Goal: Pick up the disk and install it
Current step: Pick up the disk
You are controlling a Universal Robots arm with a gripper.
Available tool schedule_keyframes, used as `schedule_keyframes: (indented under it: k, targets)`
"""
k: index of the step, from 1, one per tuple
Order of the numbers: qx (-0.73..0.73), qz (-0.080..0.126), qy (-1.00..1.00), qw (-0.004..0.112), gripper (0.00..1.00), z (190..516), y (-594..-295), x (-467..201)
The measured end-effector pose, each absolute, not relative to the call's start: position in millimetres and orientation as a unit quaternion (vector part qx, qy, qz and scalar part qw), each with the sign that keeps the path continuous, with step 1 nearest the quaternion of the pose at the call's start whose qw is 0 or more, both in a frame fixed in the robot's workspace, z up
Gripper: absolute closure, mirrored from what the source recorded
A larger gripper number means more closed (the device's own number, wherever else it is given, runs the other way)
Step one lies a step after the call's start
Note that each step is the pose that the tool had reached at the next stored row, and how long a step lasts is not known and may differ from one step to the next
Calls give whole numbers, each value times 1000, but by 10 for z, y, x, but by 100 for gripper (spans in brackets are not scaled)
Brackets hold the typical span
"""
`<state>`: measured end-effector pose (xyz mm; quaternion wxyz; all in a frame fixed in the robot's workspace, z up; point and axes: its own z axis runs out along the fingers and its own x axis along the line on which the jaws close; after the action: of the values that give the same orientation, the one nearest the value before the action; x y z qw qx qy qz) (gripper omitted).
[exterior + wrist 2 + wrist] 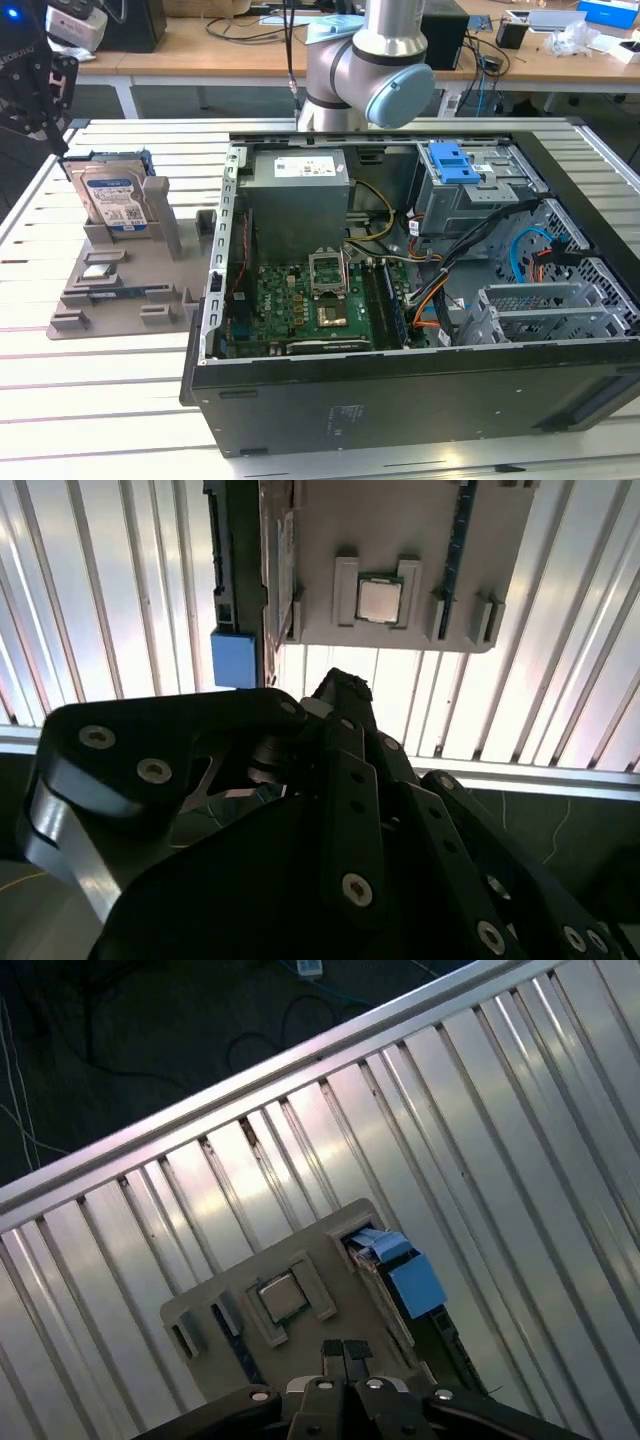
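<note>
The disk [114, 199] stands on edge in a slot of the grey fixture [110, 290], at the exterior view's left. It is silver with a white-and-blue label and a blue carrier frame. In the first wrist view the disk [404, 1271] shows edge-on with its blue tab, and in the second wrist view the disk [236, 590] runs along the fixture's side. My black gripper [58, 140] hangs above and just beyond the disk, apart from it. Its fingertips [334, 1351] sit pressed together, shut with nothing held.
An open computer case [420, 400] fills the middle and the exterior view's right, with a motherboard [310, 300], a grey power supply [298, 200] and a drive bay with a blue latch [453, 160]. A small chip [283, 1298] lies on the fixture. The table is ribbed metal [100, 400].
</note>
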<state>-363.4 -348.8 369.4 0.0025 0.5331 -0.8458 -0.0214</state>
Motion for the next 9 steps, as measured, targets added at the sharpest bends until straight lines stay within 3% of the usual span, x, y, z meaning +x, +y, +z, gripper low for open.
schedule_keyframes:
  k: [9]
  targets:
    - [632, -21, -774, 5, 89, 3694, -3488, -3634]
